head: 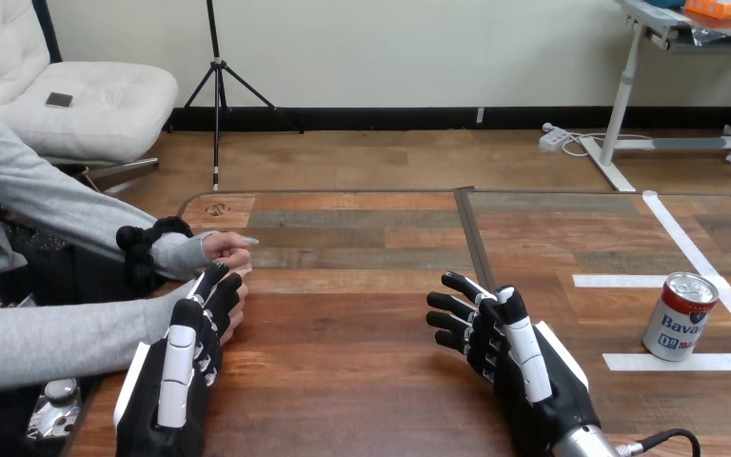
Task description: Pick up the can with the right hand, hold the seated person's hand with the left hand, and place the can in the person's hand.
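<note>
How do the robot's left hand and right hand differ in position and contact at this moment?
The left hand lies against the person's lower hand at the left edge of the table; the right hand touches nothing, near the middle. The right hand is nearer the upright can than the left hand, though apart from it. Both show their white-shelled backs.

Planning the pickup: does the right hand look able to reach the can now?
Probably yes: the can stands upright, apart from the open right hand, with only bare table and white tape between them.
</note>
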